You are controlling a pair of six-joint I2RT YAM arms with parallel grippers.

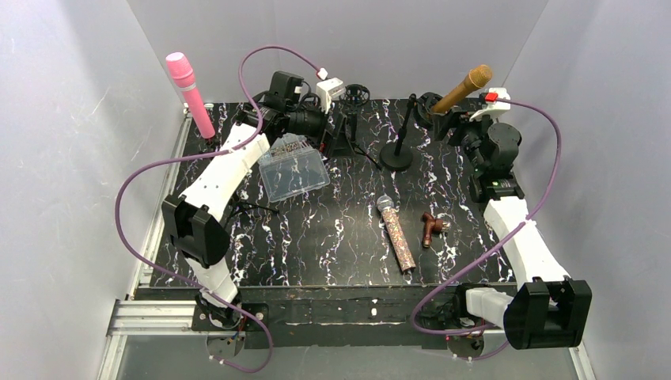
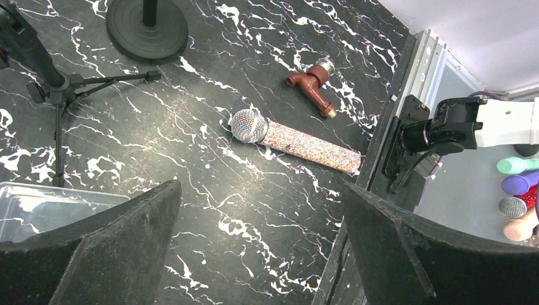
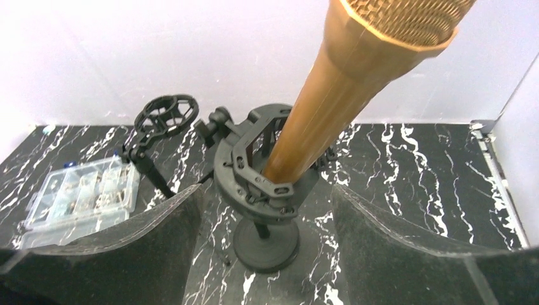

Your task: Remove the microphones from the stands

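My right fingers [image 3: 407, 248] are spread wide, one on either side of the microphone [image 3: 337, 95], and neither one touches it. It is a coppery-gold thing with a smooth body that widens steadily from its narrow foot up to a mesh head of the same colour. It sits tilted in the stand [image 3: 254, 171], its lower end pushed through a black ring cradle on a thin post above a round black base. From above, the microphone [image 1: 463, 89] leans up and to the right from the stand [image 1: 396, 156] at the far right of the black, white-veined surface [image 1: 332, 237], its head close to my right wrist. My left fingers [image 2: 114, 248] are also wide apart and hold nothing; they hang over the middle of the surface. Below them lies a glittery microphone [image 2: 292, 140] flat on its side, with a small brown fitting [image 2: 311, 82] near it. A clear plastic box [image 1: 293, 168] rests near my left arm, a tripod stand [image 1: 348, 119] with a bare ring stands beside it, and a pink microphone [image 1: 190, 93] stands at the far left edge.
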